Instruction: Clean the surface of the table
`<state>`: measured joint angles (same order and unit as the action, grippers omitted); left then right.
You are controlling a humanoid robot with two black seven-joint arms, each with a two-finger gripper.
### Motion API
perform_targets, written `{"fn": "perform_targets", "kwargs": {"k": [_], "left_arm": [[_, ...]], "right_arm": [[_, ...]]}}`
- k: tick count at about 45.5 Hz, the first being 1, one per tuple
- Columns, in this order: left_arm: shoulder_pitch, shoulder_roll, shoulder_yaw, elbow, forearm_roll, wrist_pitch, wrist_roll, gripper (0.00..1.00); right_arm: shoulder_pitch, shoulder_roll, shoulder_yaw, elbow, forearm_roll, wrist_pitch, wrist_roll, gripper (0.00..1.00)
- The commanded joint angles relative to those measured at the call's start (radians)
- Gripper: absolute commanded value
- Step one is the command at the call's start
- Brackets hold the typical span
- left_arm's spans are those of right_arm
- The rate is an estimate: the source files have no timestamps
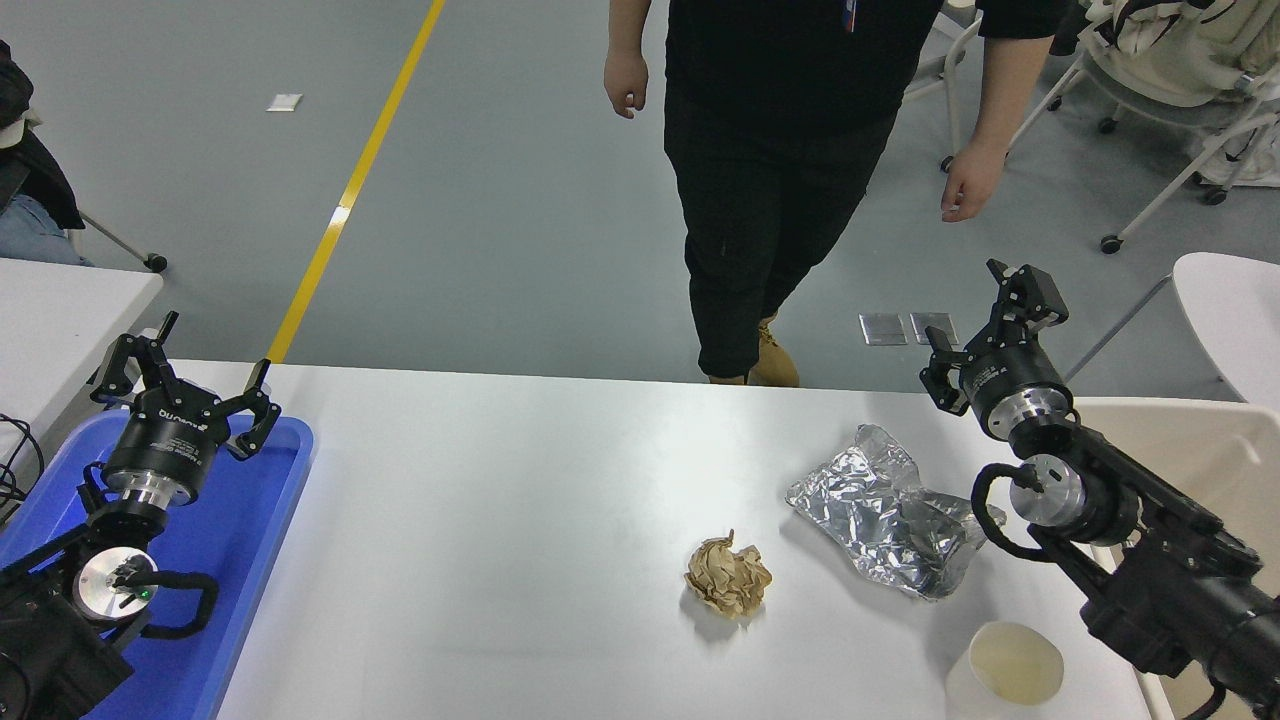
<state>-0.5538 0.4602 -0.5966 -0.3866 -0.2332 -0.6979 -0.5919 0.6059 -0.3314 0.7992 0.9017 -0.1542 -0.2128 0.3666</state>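
The glossy white table surface (500, 500) fills the lower picture. On it lie a crumpled brown paper ball (729, 576), a crushed silver foil wrapper (890, 515) and a white paper cup (1010, 668) near the front right. My right gripper (975, 305) is open and empty, raised over the table's far right edge, behind the foil. My left gripper (212, 355) is open and empty, parked above the blue tray (255, 560) at the lower left.
A person in black (790, 150) stands at the far side, hands hanging. A cream bin (1200, 450) stands to the right of the table. A smaller white table (60, 310) is at left, a round table edge (1230, 310) and chairs at the right.
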Motion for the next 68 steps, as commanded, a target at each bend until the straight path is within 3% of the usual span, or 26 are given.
{"fn": "perform_targets", "kwargs": {"k": [1,45,68], "left_arm": [[0.000,-0.002,0.001,0.000,0.000,0.000,0.000,1.00],[0.000,0.000,0.000,-0.001,0.000,0.000,0.000,1.00],[0.000,0.000,0.000,-0.001,0.000,-0.002,0.000,1.00]], "right_arm": [[0.000,-0.001,0.000,0.000,0.002,0.001,0.000,1.00],[0.025,-0.015,-0.020,-0.003,0.048,0.024,-0.009,1.00],[0.051,-0.144,-0.075,-0.004,0.047,0.219,-0.005,1.00]]}}
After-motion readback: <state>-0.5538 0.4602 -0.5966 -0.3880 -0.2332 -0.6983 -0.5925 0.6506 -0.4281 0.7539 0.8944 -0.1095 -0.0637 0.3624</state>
